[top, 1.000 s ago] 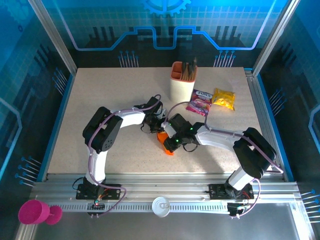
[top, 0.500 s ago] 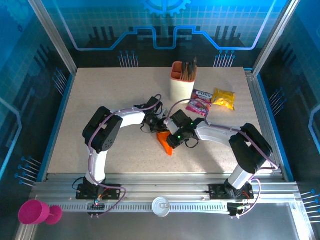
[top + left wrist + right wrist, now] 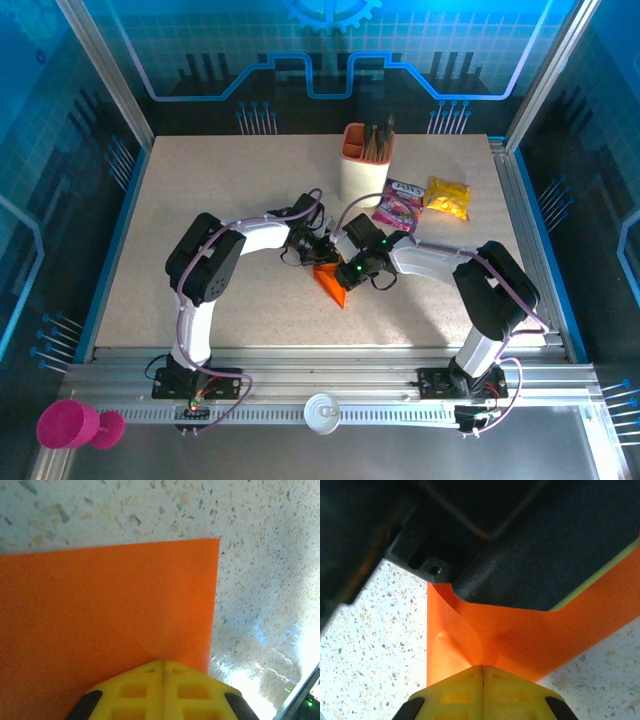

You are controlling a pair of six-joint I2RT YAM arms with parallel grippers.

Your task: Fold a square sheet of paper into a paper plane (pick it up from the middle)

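The orange sheet of paper (image 3: 333, 284) lay near the middle of the tabletop (image 3: 200, 190), part-folded, showing from above as a small wedge pointing toward the near edge. In the left wrist view the sheet of paper (image 3: 110, 620) lay flat, its far edge and right edge straight and meeting in a clean square corner. In the right wrist view the sheet of paper (image 3: 520, 640) showed a raised, curved fold running up to the fingertips.

The left end effector (image 3: 322, 254) stood at the far side of the paper; its yellow fingers (image 3: 135, 690) were closed flush together, tips down on the sheet. The right end effector (image 3: 351, 272) stood just beside it on the right; its fingers (image 3: 510, 690) were likewise closed, seam against the fold. Whether either nipped a layer could not be told. The two heads were crowded together, the left one's dark body overhanging the paper.

Open tabletop lay to the left and along the near side. On the far side stood a beige-and-orange pen cup (image 3: 364, 165); right of it lay a pink packet (image 3: 398, 206) and a yellow packet (image 3: 447, 197), touching each other and near the right arm. Print on the yellow packet was too small to read.
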